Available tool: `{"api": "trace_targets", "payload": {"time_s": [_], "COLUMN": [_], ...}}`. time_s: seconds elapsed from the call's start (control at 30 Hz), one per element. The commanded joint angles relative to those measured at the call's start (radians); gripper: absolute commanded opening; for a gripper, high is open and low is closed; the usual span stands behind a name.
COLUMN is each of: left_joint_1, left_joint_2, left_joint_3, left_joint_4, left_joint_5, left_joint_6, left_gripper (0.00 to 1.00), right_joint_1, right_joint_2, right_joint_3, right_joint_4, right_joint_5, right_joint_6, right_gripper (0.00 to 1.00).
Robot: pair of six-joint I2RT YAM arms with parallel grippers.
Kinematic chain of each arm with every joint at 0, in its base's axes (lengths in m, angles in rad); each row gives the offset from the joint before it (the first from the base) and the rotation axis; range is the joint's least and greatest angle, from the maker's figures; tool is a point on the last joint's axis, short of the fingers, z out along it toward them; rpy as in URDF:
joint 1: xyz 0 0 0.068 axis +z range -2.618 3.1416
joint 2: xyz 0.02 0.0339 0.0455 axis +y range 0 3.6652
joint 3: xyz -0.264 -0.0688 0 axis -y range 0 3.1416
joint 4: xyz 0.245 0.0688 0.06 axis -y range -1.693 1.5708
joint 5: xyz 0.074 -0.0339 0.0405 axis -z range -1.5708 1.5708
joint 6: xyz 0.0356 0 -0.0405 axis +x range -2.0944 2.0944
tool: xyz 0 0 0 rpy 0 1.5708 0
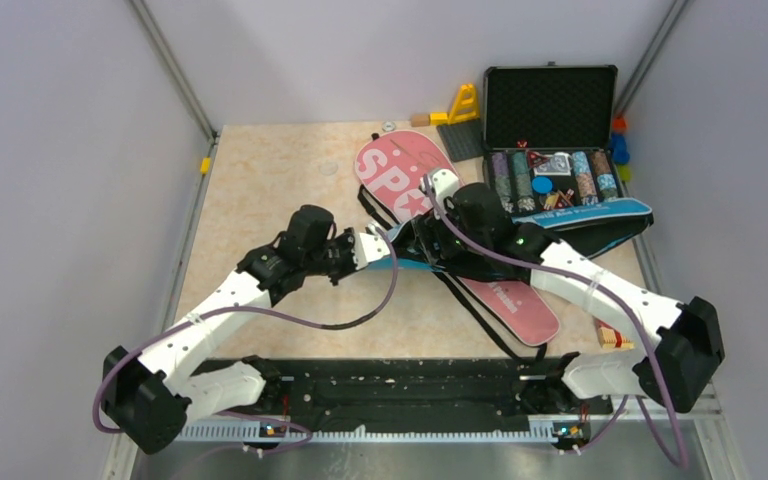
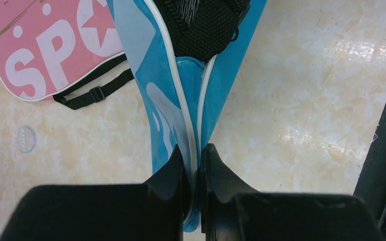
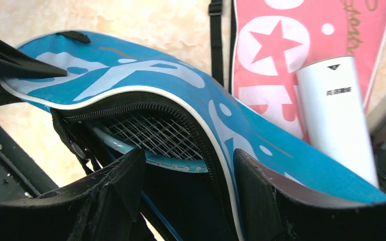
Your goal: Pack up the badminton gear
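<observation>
At counter (image 1: 260, 180) centre, pinching blue cover (image 2: 161, 80) with left hand (image 2: 195, 150), right hand (image 3: 188, 158) open astride mouth; could lose pinch, snagging racket (image 3: 151, 135).

Overhead camera looks down across the whole table (image 1: 260, 200); both wrist cameras stare closely at the same blue cover (image 2: 166, 100).

The large white letters "SPO", with a star set in the O, are printed on the pink cover (image 2: 45, 50), ahead of the left gripper (image 2: 196, 165). "DEALER" is marked on a clear disc (image 2: 26, 139) to its left. Beyond the right gripper (image 3: 188, 175), the small black print on the white tube (image 3: 334, 115) is too fine to be read.
</observation>
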State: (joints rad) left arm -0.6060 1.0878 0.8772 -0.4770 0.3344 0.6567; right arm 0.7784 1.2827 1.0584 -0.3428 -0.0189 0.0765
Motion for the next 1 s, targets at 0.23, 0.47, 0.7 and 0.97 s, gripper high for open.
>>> {"api": "trace_targets", "payload": {"time_s": [0.23, 0.47, 0.7, 0.97], "left_joint_1": [-0.001, -0.001, -0.002, -0.006], "left_joint_2": [-0.016, -0.010, -0.012, -0.038], "left_joint_3": [0.018, 0.015, 0.011, -0.011], "left_joint_4": [0.092, 0.098, 0.100, 0.100], "left_joint_5": [-0.016, -0.008, 0.010, 0.034], "left_joint_6": [-0.021, -0.027, -0.029, -0.028], "left_gripper": [0.00, 0.00, 0.00, 0.00], "right_joint_1": [0.055, 0.055, 0.055, 0.054], "right_joint_2": [-0.171, -0.183, -0.085, 0.005], "right_joint_3": [0.093, 0.073, 0.077, 0.094], "right_joint_4": [-0.075, -0.110, -0.108, -0.040], "right_joint_5": [0.172, -0.070, 0.049, 0.081], "right_joint_6": [-0.024, 0.024, 0.145, 0.174], "right_gripper": [0.65, 0.53, 0.45, 0.45]}}
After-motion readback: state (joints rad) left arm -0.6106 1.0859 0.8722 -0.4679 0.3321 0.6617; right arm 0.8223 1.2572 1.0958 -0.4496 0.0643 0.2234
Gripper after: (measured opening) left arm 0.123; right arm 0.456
